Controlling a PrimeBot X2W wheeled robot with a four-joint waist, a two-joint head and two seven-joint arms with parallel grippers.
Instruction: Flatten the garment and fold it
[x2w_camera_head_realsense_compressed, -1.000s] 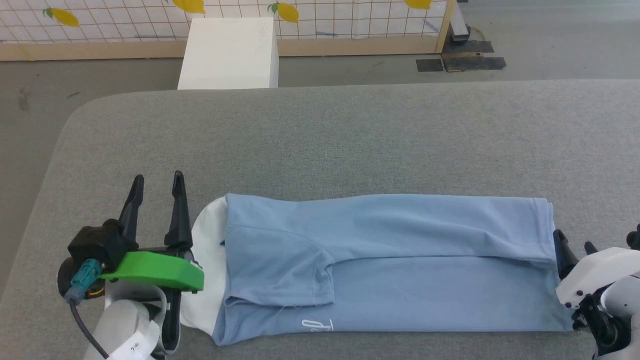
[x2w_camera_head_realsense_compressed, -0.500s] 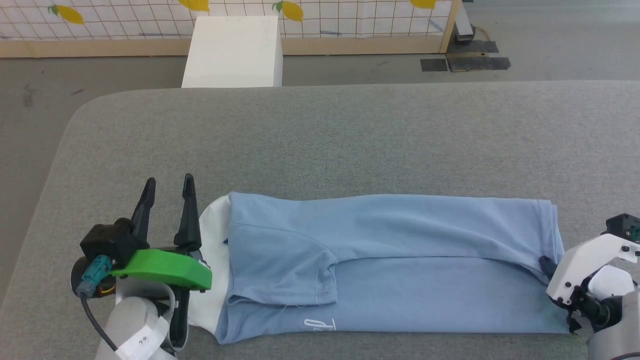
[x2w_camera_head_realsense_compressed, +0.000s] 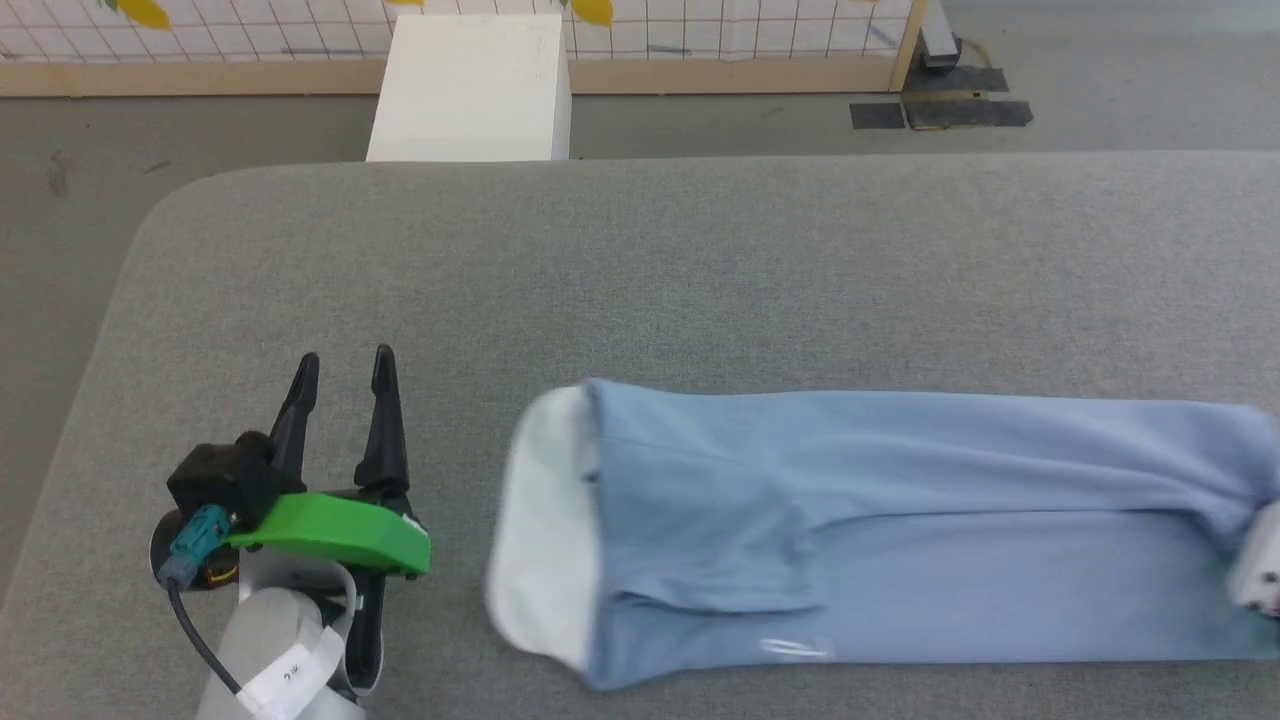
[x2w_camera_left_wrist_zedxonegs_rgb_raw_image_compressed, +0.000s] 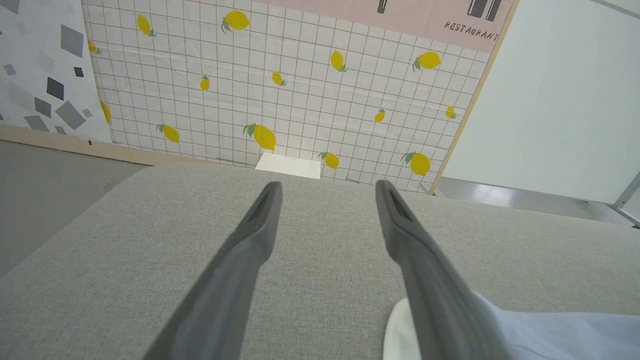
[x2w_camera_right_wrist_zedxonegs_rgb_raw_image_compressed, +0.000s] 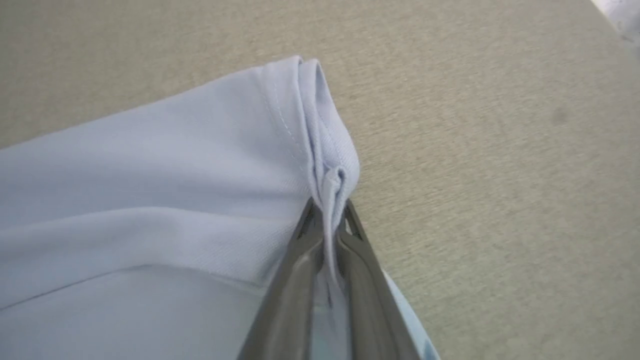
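Observation:
The light blue garment (x2w_camera_head_realsense_compressed: 900, 520) lies folded lengthwise on the grey table (x2w_camera_head_realsense_compressed: 640, 270), its white inner panel (x2w_camera_head_realsense_compressed: 540, 530) at the left end and a small white mark (x2w_camera_head_realsense_compressed: 795, 648) near the front hem. My left gripper (x2w_camera_head_realsense_compressed: 342, 362) is held open above the table, well left of the white panel; in the left wrist view the gripper (x2w_camera_left_wrist_zedxonegs_rgb_raw_image_compressed: 327, 187) holds nothing, and the garment's white edge (x2w_camera_left_wrist_zedxonegs_rgb_raw_image_compressed: 400, 330) shows at lower right. My right gripper (x2w_camera_right_wrist_zedxonegs_rgb_raw_image_compressed: 328, 212) is shut on the garment's hem edge (x2w_camera_right_wrist_zedxonegs_rgb_raw_image_compressed: 330, 150), and its pale housing (x2w_camera_head_realsense_compressed: 1262, 575) shows at the head view's right edge.
A white box (x2w_camera_head_realsense_compressed: 470, 85) stands on the floor beyond the table's far edge, before a tiled lemon-print panel (x2w_camera_left_wrist_zedxonegs_rgb_raw_image_compressed: 280, 90). The table's rounded left corner (x2w_camera_head_realsense_compressed: 150, 230) is near my left arm. Bare grey surface stretches behind the garment.
The garment has slid to the right, away from my left gripper, pulled by the right gripper now shut on its hem. The left gripper has stayed put, still open.

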